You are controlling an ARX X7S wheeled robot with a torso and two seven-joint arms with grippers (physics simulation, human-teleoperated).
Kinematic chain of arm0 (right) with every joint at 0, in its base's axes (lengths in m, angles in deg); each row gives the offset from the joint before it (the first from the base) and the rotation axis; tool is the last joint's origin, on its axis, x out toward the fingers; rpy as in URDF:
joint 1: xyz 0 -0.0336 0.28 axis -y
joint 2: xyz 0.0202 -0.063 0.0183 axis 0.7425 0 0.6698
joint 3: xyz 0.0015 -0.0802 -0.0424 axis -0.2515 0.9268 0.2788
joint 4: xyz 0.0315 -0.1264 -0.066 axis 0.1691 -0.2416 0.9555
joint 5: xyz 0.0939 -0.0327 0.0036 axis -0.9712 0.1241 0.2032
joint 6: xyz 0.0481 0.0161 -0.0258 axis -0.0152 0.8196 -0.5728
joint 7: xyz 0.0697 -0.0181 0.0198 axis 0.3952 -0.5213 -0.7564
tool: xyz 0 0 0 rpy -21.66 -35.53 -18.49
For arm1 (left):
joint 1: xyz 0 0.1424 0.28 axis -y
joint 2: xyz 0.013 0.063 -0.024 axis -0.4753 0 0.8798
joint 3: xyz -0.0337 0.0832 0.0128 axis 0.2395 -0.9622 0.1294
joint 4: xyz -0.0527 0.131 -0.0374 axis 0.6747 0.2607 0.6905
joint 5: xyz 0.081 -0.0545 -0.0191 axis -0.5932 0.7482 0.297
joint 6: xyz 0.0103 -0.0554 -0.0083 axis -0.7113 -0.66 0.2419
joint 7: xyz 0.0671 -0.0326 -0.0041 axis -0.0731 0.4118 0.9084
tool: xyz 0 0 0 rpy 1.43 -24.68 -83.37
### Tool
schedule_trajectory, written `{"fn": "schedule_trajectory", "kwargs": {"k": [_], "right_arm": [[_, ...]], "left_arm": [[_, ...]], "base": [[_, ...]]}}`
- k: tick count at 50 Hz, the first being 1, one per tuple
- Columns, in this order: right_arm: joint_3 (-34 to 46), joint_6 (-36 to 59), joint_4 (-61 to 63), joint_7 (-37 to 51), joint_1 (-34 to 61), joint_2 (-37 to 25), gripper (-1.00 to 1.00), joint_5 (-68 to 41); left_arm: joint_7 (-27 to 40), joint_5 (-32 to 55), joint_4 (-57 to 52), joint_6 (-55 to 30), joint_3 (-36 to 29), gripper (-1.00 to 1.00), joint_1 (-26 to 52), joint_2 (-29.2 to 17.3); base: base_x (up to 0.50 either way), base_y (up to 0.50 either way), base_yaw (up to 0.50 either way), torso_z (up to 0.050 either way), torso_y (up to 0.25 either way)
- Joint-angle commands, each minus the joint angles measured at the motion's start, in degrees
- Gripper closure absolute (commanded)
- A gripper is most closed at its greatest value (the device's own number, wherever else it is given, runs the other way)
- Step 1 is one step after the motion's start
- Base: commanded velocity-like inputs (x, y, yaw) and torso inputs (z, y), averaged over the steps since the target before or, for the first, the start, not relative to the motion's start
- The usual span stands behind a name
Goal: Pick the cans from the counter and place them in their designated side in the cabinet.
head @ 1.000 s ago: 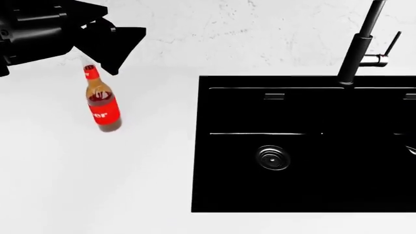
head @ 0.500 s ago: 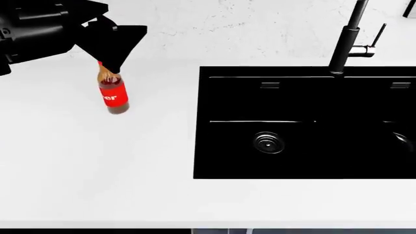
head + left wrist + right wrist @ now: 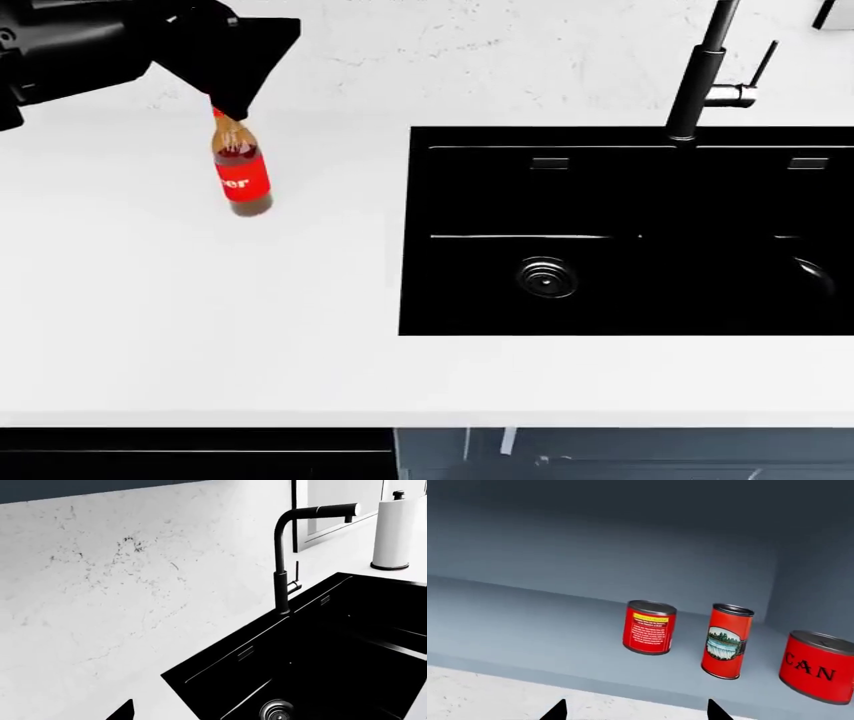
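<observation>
The cabinet shelf (image 3: 527, 625) holds three cans; my right tool (image 3: 635, 711) is open, holding nothing, so I back out straight.

The left tool (image 3: 234, 70) is holding nothing.

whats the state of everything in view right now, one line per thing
bottle: upright on the counter, beside the left gripper
squat can with yellow stripe: upright on the cabinet shelf
tall can: upright on the shelf
third can: upright, partly cut off
right gripper: open, empty
sink: empty
tap: not running
</observation>
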State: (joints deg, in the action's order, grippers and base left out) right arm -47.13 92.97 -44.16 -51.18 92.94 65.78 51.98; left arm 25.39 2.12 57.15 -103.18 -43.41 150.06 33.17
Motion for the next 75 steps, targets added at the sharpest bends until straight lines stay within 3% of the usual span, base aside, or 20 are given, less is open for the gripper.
{"fn": "schedule_trajectory", "kwargs": {"k": [1, 14, 25, 46, 52, 62, 67, 75], "right_arm": [[-0.14, 1.97, 2.93, -4.87, 0.0, -0.87, -1.0, 1.66], [-0.19, 0.94, 2.6, -7.13, -0.11, -1.08, -1.0, 1.12], [2.63, 19.26, 33.21, -13.21, -11.65, -3.23, -1.0, 2.51], [4.51, 33.95, 55.51, -19.17, -20.07, -6.61, -1.0, 3.58], [2.5, 33.99, 58.71, -39.29, -23.86, -2.16, -1.0, 27.93], [1.09, 33.88, 62.31, -57.76, -28.3, 0.6, -1.0, 49.73], [-0.25, 33.88, 64.48, -71.64, -30.85, 1.88, -1.0, 65.63], [-1.09, 34.03, 68.2, -72.59, -34.69, 1.94, -1.0, 67.57]], "left_arm": [[0.03, -0.17, 1.78, 0.9, 0.65, -1.0, 1.05, 0.65], [2.21, 2.74, 0.75, 0.66, 3.7, -1.0, 0.12, -0.36], [3.88, 4.14, 0.6, 0.77, 5.33, -1.0, -1.08, -1.02], [6.97, 6.64, 1.0, 1.53, 8.3, -1.0, -2.75, -1.05], [9.28, 8.42, 0.86, 1.94, 10.36, -1.0, -4.5, -1.18], [14.88, 14.17, -1.14, 3.02, 16.35, -1.0, -9.88, -2.26], [16.85, 16.85, -2.8, 3.67, 19.01, -1.0, -12.11, -2.9], [18.82, 19.23, -4.88, 4.8, 21.78, -1.0, -15.39, -3.72]], "base": [[0.0, 0.0, 0.0, 0.0, 0.0], [0.0, 0.0, 0.0, 0.0, 0.0], [0.0, 0.0, 0.0, 0.0, 0.0], [0.0, 0.0, 0.0, 0.0, 0.0], [0.0, 0.0, 0.0, 0.0, 0.0], [0.0, 0.0, 0.0, 0.0, 0.0], [0.0, 0.0, 0.0, 0.0, 0.0], [0.0, 0.0, 0.0, 0.0, 0.0]]}}
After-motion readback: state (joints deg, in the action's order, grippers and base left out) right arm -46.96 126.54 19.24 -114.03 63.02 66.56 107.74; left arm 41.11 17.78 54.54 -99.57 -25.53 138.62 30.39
